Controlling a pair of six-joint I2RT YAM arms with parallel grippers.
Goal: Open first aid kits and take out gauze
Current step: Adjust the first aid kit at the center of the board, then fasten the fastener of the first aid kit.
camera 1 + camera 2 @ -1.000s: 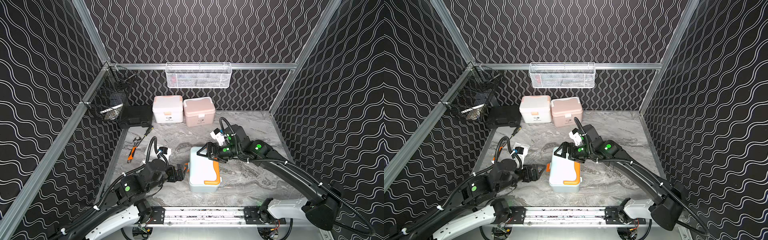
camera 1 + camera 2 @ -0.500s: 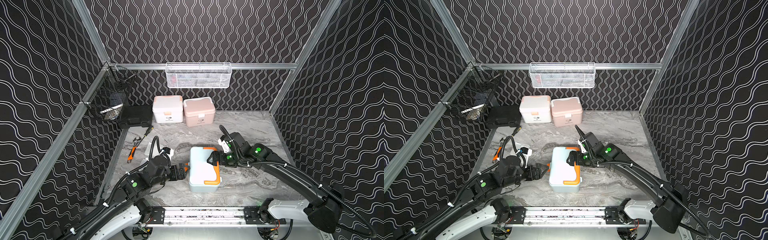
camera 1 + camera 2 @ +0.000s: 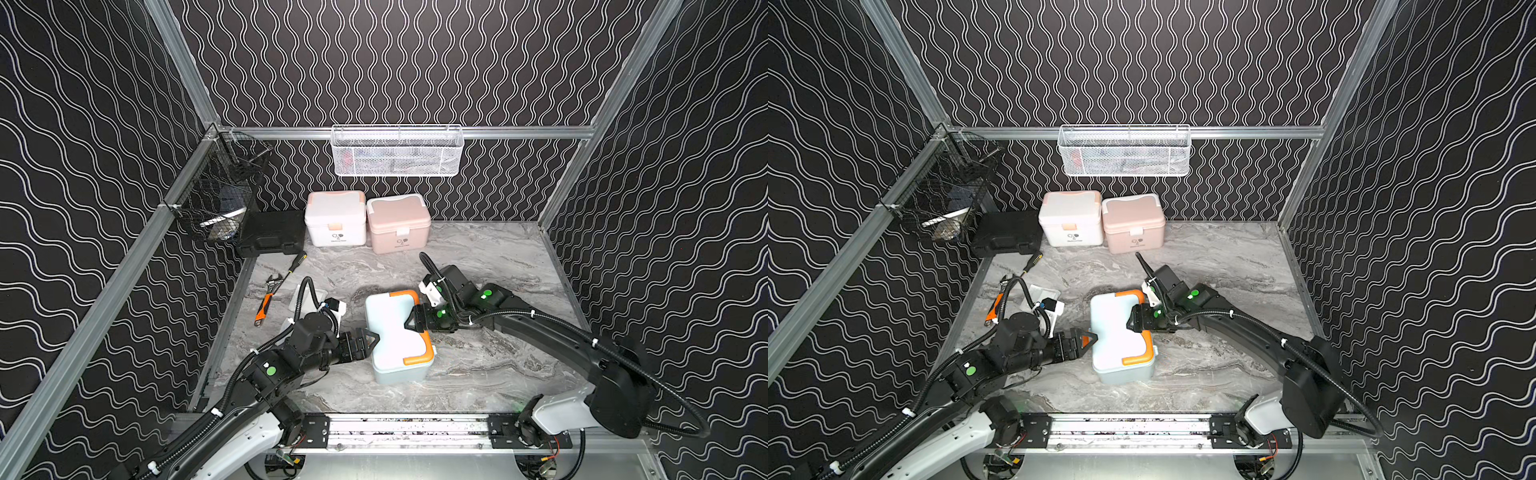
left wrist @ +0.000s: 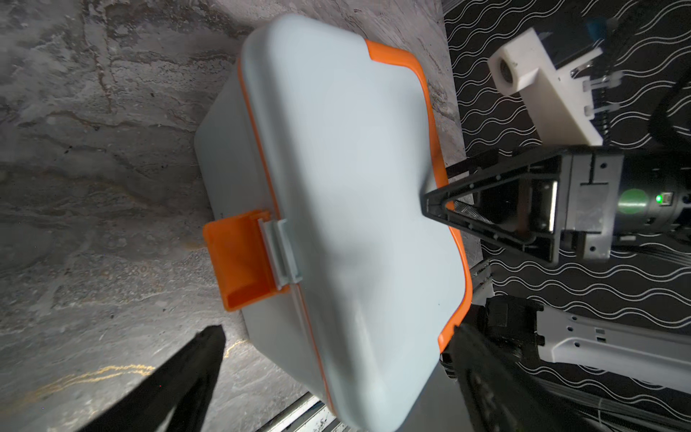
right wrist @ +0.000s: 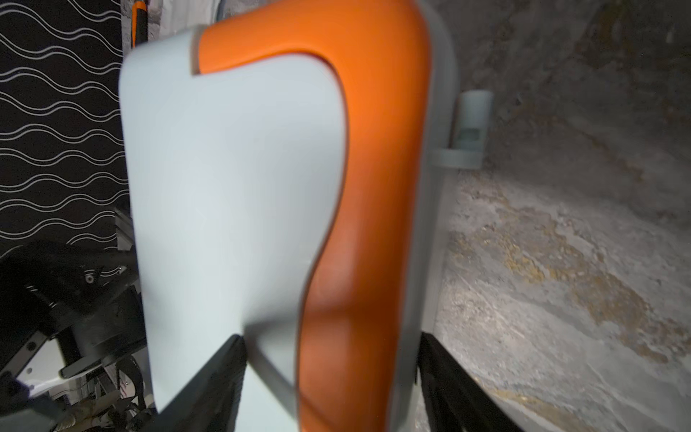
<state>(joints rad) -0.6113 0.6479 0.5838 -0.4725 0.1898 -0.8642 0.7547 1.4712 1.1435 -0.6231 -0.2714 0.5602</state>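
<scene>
- The light blue box (image 3: 392,334) sits on the table between the two grippers. Its lid is down, so nothing inside shows. Its orange latch (image 4: 243,258) is on the wall that faces the left jaws.
- The right gripper (image 5: 331,338) has its jaws spread on either side of the box's orange handle (image 5: 374,149) and the lid's rear edge. I cannot tell whether they press on it.
- The left gripper (image 4: 338,329) has its jaws wide apart, with the latch side of the box just ahead of them and nothing clamped.
- A gauze packet (image 3: 1044,292), flat and white, lies on the table behind the left gripper, partly hidden by its cable.
- Well beyond both sets of jaws, a white box (image 3: 336,216) and a pink box (image 3: 398,222) stand side by side at the back wall, lids down and contents unseen.
- Next to the white box lies a flat black case (image 3: 272,232), closed.
- A wrench (image 3: 268,299) with an orange grip and a screwdriver (image 3: 296,262) lie behind the left jaws.
- A white mesh basket (image 3: 397,151) hangs on the back rail, and a black wire basket (image 3: 220,195) hangs on the side rail. Both hold things too blurred to name.
- The boxes are smooth plastic with rounded corners. The table (image 3: 478,257) is grey and marbled.
</scene>
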